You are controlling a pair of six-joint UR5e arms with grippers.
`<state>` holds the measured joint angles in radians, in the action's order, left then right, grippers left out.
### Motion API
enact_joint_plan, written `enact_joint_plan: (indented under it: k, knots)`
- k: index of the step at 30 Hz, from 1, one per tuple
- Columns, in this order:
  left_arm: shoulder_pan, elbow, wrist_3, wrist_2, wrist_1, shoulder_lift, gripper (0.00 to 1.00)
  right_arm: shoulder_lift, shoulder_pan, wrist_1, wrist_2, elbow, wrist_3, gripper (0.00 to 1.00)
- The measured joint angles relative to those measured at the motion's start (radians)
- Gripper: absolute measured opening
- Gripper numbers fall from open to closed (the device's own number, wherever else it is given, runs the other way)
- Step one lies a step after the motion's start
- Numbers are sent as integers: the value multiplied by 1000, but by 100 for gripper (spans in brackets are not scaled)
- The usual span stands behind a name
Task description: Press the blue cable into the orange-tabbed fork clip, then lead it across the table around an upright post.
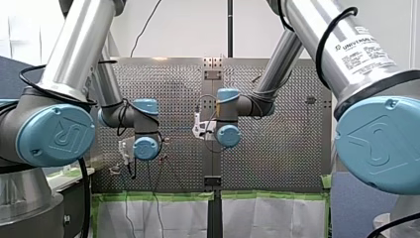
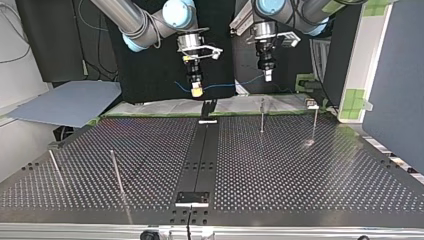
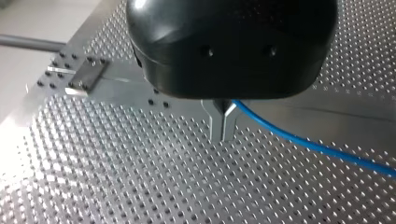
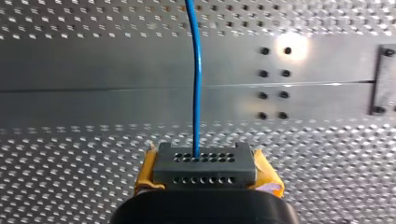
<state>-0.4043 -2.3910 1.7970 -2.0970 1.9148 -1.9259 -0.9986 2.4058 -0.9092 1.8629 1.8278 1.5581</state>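
The blue cable (image 2: pixel 227 86) hangs in a shallow span between both grippers, above the table's far edge in the top view. My left gripper (image 3: pixel 223 133) has its metal fingers shut on the cable (image 3: pixel 317 145), which trails off to one side above the perforated plate. My right gripper (image 4: pixel 204 172), with yellow pads (image 4: pixel 268 175), is shut on a dark perforated block from which the cable (image 4: pixel 197 84) runs straight ahead. In the top view my right gripper (image 2: pixel 196 90) is at the left and my left gripper (image 2: pixel 267 75) at the right. I cannot make out an orange-tabbed clip.
Thin upright posts stand on the perforated table (image 2: pixel 280 165): two at the top view's far right (image 2: pixel 261 115) (image 2: pixel 314 122) and two at its near left (image 2: pixel 116 172) (image 2: pixel 56 167). A dark rail (image 2: pixel 200 155) runs down the middle. A grey board (image 2: pixel 70 102) lies beyond the far-left corner.
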Motion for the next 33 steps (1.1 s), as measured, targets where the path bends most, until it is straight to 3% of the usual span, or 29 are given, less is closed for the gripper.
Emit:
enact_joint_plan:
  k: [5,13,20,24,33]
  knots:
    - [46,-20,31,39,-28,-8,0,47,-2,-37,-10,0,26,0]
    - [118,-28,41,111,-71,-41,0,121,-13,-114,-20,-6,61,0]
    - [182,7,61,169,-132,-103,0,152,-39,-153,-46,-22,67,0]
    - [212,20,51,179,-155,-138,0,159,-60,-155,-63,-35,68,0]
    - [227,50,42,209,-121,-223,0,224,-91,-152,-100,-77,72,0]
